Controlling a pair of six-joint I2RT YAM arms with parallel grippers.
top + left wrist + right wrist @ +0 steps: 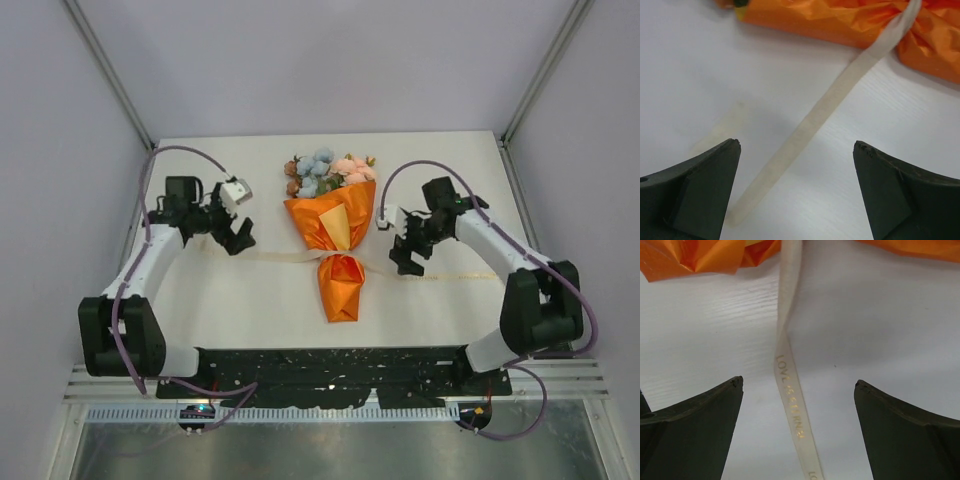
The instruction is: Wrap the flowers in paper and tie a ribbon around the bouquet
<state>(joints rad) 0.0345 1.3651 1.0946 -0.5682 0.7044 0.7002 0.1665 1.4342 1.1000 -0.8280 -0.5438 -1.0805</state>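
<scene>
The bouquet lies mid-table, with blue, pink and peach flowers (328,172) at the far end and orange paper (336,240) wrapped around the stems. The cream ribbon (338,257) cinches the paper's waist, and its tails trail left and right over the table. My left gripper (240,238) is open just left of the bouquet. In its wrist view the ribbon tail (825,105) lies flat between the spread fingers (710,190), touching neither. My right gripper (405,260) is open on the right. The gold-lettered ribbon (787,370) runs loose between its fingers (905,435) toward the paper (700,257).
Grey walls and slanted metal posts (112,75) bound the white table (250,310) on three sides. A black base plate (340,365) spans the near edge between the arm bases.
</scene>
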